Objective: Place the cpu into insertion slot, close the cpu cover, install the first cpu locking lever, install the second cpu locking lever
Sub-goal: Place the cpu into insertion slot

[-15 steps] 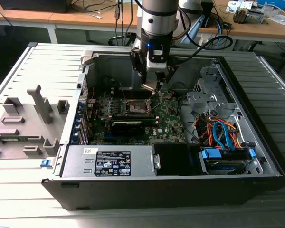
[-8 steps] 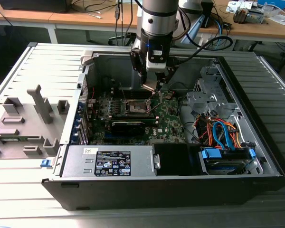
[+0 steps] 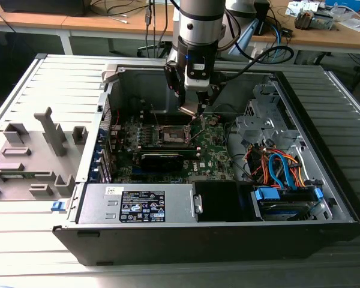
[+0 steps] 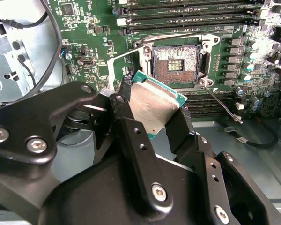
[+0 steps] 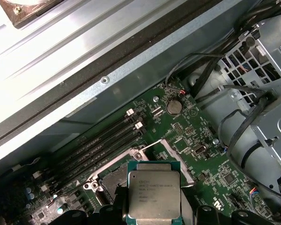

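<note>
Lay open from the gripper (image 4: 154, 110) to the insertion slot (image 4: 175, 65). Hemmed there by the raised cpu cover (image 4: 111, 72) and a locking lever (image 4: 220, 103).

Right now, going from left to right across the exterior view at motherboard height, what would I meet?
Grey plastic fixture → insertion slot → blue and orange cables. The gripper, shut on the cpu, overlaps the slot, so it is left out.
</note>
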`<state>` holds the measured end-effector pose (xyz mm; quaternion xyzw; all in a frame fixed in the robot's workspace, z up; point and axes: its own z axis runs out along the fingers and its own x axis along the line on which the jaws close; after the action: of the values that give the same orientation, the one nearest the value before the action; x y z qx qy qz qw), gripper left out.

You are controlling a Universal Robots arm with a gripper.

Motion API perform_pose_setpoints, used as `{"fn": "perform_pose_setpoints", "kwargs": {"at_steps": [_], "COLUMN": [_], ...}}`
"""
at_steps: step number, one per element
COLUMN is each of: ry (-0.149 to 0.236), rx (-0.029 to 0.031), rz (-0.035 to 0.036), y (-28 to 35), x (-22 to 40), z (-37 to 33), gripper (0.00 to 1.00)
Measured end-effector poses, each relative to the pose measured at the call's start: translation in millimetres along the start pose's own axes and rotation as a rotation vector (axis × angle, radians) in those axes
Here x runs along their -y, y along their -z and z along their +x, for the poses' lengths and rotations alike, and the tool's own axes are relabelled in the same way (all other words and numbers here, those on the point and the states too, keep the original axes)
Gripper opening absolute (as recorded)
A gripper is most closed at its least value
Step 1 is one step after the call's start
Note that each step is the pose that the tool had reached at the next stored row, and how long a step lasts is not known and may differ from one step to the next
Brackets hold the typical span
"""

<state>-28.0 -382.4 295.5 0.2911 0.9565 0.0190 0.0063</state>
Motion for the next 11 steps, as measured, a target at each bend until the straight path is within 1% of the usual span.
{"fn": "perform_pose_setpoints", "kwargs": {"at_steps": [11], "ry": [-0.008], "rx": [0.0004], "rz": [0.0001], "y": [-0.4], "x": [0.0], "z": [0.0], "gripper": [0.54]}}
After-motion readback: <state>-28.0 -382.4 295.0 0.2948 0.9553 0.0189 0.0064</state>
